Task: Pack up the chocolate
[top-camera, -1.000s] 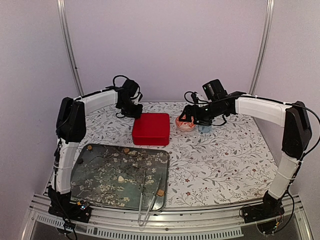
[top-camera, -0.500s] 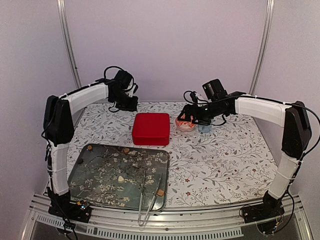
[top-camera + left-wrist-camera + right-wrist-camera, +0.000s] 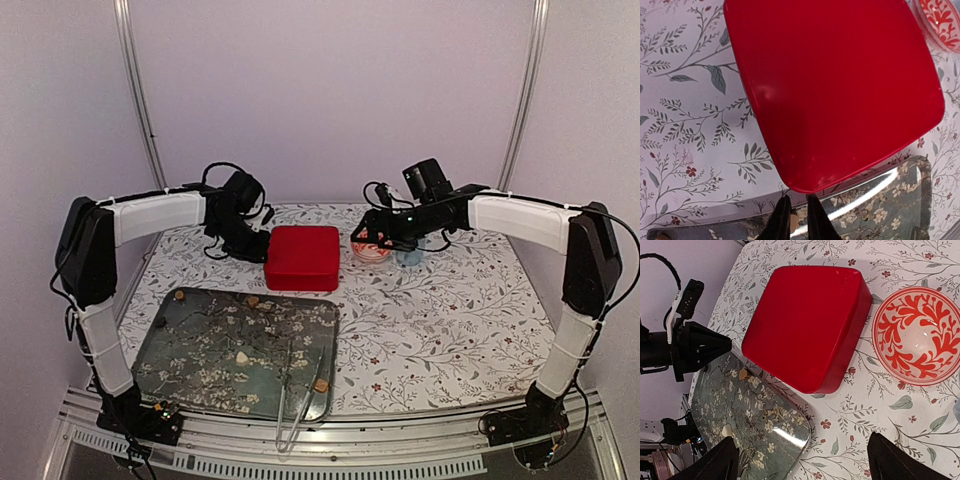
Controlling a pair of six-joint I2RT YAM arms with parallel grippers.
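Observation:
Several small chocolate pieces lie scattered on the floral metal tray (image 3: 200, 375): a caramel one (image 3: 252, 300) by its far edge, a cream one (image 3: 242, 357) mid-tray, another caramel one (image 3: 322, 384) near the tongs. The right wrist view shows the caramel piece (image 3: 743, 374) and the cream piece (image 3: 726, 431). My left gripper (image 3: 256, 250) hangs at the left side of the shut red box (image 3: 302, 257), its fingers (image 3: 780, 220) nearly together and empty, pointing past the box's corner (image 3: 835, 90). My right gripper (image 3: 372, 234) hovers open over the red-and-white bowl (image 3: 372, 250), holding nothing.
Metal tongs (image 3: 290, 410) rest over the tray's near right edge. A pale blue object (image 3: 408, 257) stands right of the bowl (image 3: 917, 335). The red box (image 3: 807, 325) lies between the tray (image 3: 760, 425) and the back wall.
The left arm swung back from the box's far left corner, then came in beside its left side. The right arm has hardly moved, and the box stayed put.

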